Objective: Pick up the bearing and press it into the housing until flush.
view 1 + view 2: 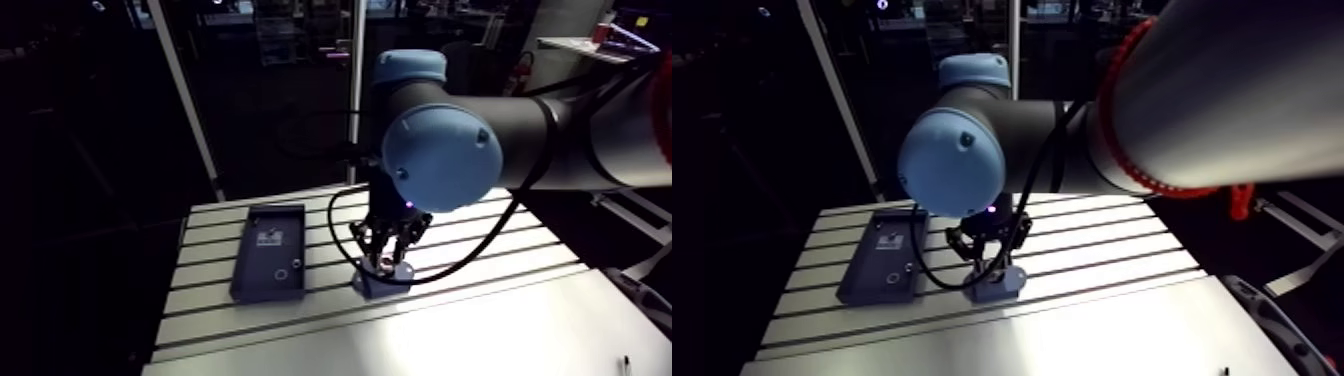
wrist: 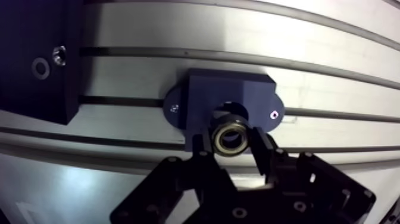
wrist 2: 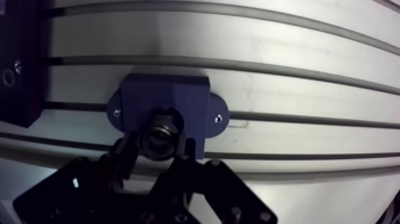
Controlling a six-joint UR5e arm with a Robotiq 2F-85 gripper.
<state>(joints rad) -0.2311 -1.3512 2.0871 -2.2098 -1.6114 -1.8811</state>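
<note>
In the wrist view my gripper is shut on the bearing, a small metal ring with a brass-coloured inner race, held between both fingertips. Right under and just ahead of it sits the dark blue housing, a block with two screwed ears and a round bore that the bearing partly covers. I cannot tell whether the bearing touches the bore. The arm view has the gripper low over the housing on the slotted table.
A dark blue tray lies on the table beside the housing; it holds a small ring and a printed label. The table's slots run crosswise under the housing. A smooth pale surface adjoins the table's near edge.
</note>
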